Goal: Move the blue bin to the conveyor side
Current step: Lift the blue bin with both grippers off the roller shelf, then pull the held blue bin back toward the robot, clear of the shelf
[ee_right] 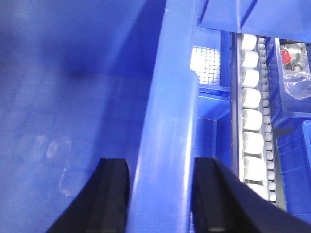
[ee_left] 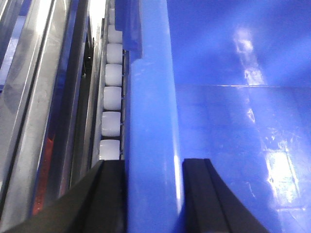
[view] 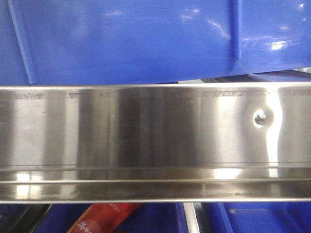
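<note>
Step in hand, as judged: carrying the blue bin [view: 146,39] toward the conveyor, both arms holding it.

Location: in the front view the bin fills the 10-to-2 o'clock band, directly above the steel rail [view: 146,131]. Other blue bins [view: 252,218] sit below the rail at 5 o'clock. The conveyor shows in both wrist views, beside the bin walls, but the remaining travel cannot be judged.

Left gripper [ee_left: 153,196]: the jaws straddle one bin wall from above, one finger [ee_left: 109,194] outside and one inside, narrowed to the wall's thickness and apparently pressing on it. White rollers [ee_left: 111,102] run just beside the wall at 9 o'clock.

Right gripper [ee_right: 163,199]: same pose on another wall, the jaws drawn in against both faces. A second roller line lies at 3 o'clock.

Pose: both wrists point down along the walls, fingers reaching in from 6 o'clock.

Recommendations:
- Move both arms at matched height and speed; uneven travel would twist the glossy walls out of the pads.
- Hold the bin base clear of the rail and its screw [view: 260,117].
- Maintain the clamp until the bin is supported.
</note>
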Robot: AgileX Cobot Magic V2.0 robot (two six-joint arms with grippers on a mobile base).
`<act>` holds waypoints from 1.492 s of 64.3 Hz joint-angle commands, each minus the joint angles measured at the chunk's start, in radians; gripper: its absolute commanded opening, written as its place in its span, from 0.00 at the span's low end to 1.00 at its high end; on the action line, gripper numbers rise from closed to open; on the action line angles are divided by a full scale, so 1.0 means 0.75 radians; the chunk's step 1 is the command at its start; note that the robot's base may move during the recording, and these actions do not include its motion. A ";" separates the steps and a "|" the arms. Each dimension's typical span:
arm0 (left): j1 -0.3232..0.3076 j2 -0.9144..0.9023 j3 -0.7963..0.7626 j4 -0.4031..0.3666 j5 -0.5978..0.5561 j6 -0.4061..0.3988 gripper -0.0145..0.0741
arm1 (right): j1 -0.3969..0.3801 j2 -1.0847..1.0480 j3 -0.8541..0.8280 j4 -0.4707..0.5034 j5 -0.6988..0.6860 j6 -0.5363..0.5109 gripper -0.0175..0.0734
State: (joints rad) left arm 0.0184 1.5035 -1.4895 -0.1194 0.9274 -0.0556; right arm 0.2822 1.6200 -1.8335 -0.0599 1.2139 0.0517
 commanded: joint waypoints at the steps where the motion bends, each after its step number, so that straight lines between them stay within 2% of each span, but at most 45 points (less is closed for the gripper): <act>1: -0.008 -0.004 -0.007 -0.011 -0.007 -0.009 0.16 | -0.004 -0.004 -0.003 -0.029 -0.020 -0.007 0.09; 16: -0.008 -0.007 -0.022 -0.011 -0.043 -0.009 0.16 | -0.004 -0.010 -0.005 -0.029 -0.015 -0.003 0.09; 39: -0.024 -0.063 -0.300 -0.001 0.172 -0.026 0.14 | -0.012 -0.157 -0.110 -0.029 0.010 0.014 0.09; 43: -0.049 -0.074 -0.337 0.043 0.187 -0.070 0.14 | -0.030 -0.176 -0.110 -0.029 0.010 0.014 0.10; 51: -0.158 -0.113 -0.369 0.263 0.216 -0.227 0.14 | -0.070 -0.213 -0.110 0.000 0.010 0.014 0.10; 56: -0.222 -0.135 -0.369 0.335 0.220 -0.281 0.14 | -0.073 -0.245 -0.092 0.002 0.010 0.014 0.10; 67: -0.301 -0.172 -0.369 0.341 0.260 -0.316 0.14 | -0.073 -0.361 0.078 0.002 -0.059 0.008 0.10; 80: -0.300 -0.205 -0.369 0.341 0.321 -0.339 0.14 | -0.073 -0.533 0.312 0.002 -0.183 0.008 0.10; 96: -0.300 -0.274 -0.363 0.341 0.386 -0.359 0.14 | -0.073 -0.593 0.359 0.051 -0.193 0.008 0.10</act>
State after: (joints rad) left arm -0.2014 1.3408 -1.7458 0.1253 1.2713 -0.3074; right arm 0.2283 1.2121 -1.5522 -0.0280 1.1732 0.0751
